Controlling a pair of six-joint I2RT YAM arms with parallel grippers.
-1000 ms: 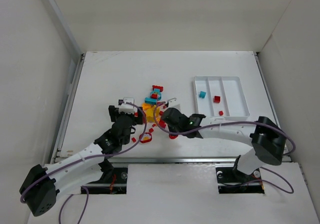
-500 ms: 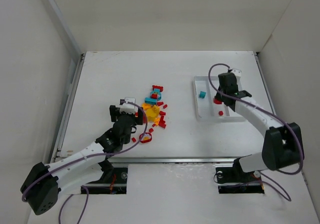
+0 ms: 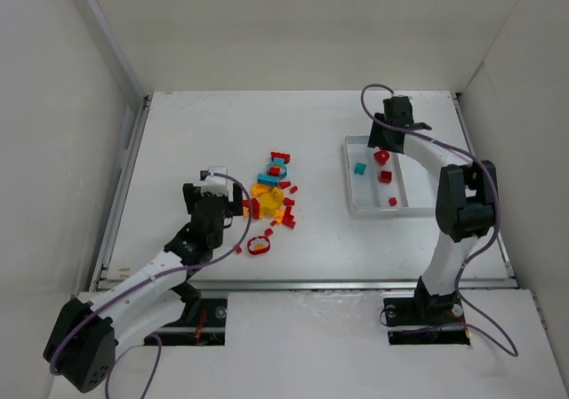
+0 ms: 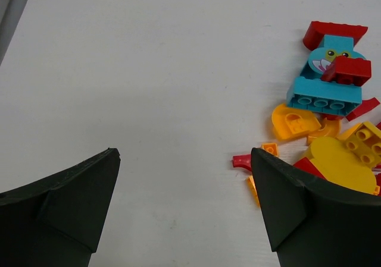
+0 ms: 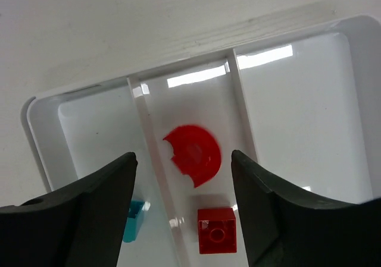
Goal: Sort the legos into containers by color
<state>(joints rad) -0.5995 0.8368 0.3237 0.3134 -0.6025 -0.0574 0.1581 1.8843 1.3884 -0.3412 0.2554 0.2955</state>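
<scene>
The legos lie in a loose pile point(image 3: 271, 199) of red, orange, yellow and teal pieces at mid-table. My left gripper point(image 3: 215, 195) hovers just left of the pile, open point(image 4: 184, 160) over bare table, with a teal brick point(image 4: 324, 91) and a yellow disc point(image 4: 339, 163) to its right. The white tray point(image 3: 348, 179) holds the containers. My right gripper point(image 3: 385, 146) is open point(image 5: 183, 160) above the far end of the tray. Below it a red round piece point(image 5: 195, 154) and a red square brick point(image 5: 216, 230) lie in the middle compartment. A teal piece point(image 5: 134, 219) lies in the left one.
A red and yellow ring piece point(image 3: 259, 245) lies apart, near the front of the pile. A third red piece point(image 3: 393, 202) sits at the tray's near end. My right arm point(image 3: 458, 195) runs along the tray's right side. White walls enclose the table.
My right arm swung from the pile to the tray's far end, opened its jaws, and the red round piece now lies in the middle compartment. My left gripper shifted slightly left.
</scene>
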